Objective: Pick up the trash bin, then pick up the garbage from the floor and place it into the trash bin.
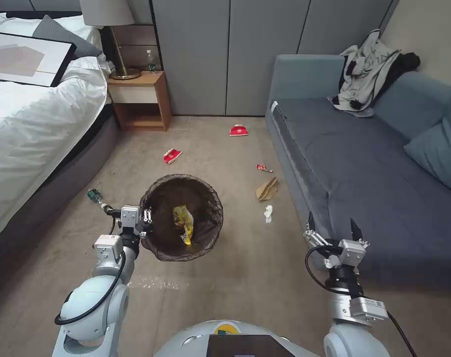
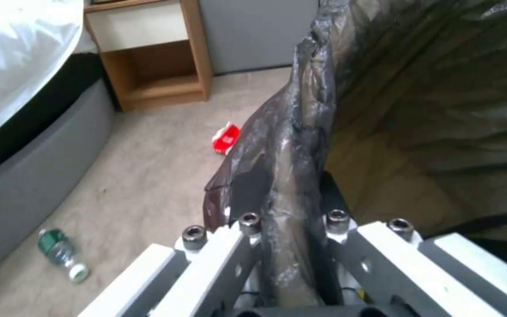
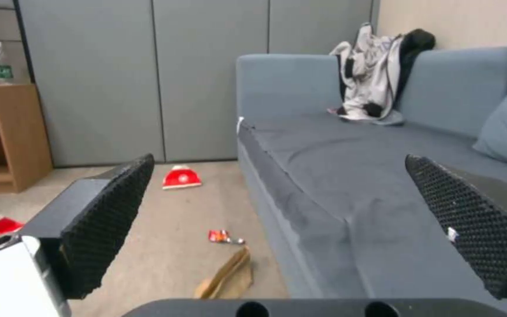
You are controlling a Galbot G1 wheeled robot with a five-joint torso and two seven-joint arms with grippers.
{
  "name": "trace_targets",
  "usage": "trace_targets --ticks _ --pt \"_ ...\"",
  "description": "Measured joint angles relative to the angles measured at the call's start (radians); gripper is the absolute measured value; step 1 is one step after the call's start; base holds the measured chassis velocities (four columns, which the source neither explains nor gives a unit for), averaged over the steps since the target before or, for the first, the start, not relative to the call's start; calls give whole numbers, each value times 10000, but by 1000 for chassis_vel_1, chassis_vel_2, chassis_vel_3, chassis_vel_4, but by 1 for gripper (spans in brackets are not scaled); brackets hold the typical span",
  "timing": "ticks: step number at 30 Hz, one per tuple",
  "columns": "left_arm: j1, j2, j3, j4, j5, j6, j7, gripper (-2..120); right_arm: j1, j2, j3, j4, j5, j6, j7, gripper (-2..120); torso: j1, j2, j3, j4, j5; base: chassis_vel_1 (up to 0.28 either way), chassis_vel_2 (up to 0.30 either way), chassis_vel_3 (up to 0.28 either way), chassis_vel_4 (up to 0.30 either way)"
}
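Beige carpet (image 1: pixel 225 277) between white bed (image 1: pixel 32 129) and blue sofa (image 1: pixel 364 168).

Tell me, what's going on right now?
Left gripper clamped on trash bin rim. Right gripper open, empty, beside sofa. Yellow wrapper binned. Nothing blocking.

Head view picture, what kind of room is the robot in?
Most likely a bedroom or hotel room. There is a bed with white sheets, a wooden nightstand carrying a lamp, and a blue sofa facing it. Litter lies on the beige floor.
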Motion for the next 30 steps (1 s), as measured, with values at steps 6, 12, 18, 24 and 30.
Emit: trace_targets --ticks 6,12,18,24,30 --pt "-22 -5 52 27 0 -2 6 3 -3 8 23 -30 -9 25 3 100 0 0 1 0 1 -249 266 268 -267" --pt "-25 4 10 32 0 -3 33 3 6 43 17 -78 -101 95 4 100 0 -1 1 -1 0 -259 246 258 -268" --pt "-33 2 12 49 0 -9 40 3 10 50 -56 -69 -192 96 8 100 1 0 2 0 -1 -235 244 248 -244" --pt "-56 -1 36 68 -3 -22 40 3 168 -164 -94 -108 -200 -102 -6 100 2 -1 3 -3 -2 -116 110 109 -120" --pt "-89 26 37 69 -24 -9 40 3 614 -446 -128 -316 -129 -674 -328 100 -1 0 -1 -1 0 29 -19 -24 25"
